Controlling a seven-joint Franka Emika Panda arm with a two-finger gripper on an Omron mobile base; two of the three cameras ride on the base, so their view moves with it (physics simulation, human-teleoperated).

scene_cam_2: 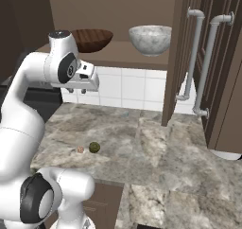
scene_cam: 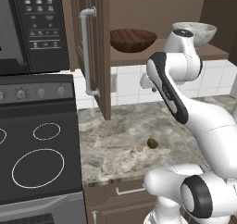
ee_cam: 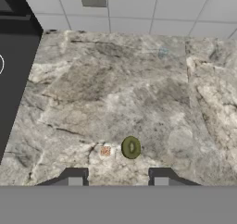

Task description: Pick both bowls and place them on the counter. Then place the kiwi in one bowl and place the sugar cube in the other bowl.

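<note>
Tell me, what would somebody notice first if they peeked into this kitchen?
Probably the big white robot arm, bent high over the counter with its open gripper looking down. Next, two bowls up on the open cupboard shelf: a dark wooden bowl and a marbled bowl beside it. Last, the little kiwi and the tiny sugar cube, lying close together on the counter below.
</note>
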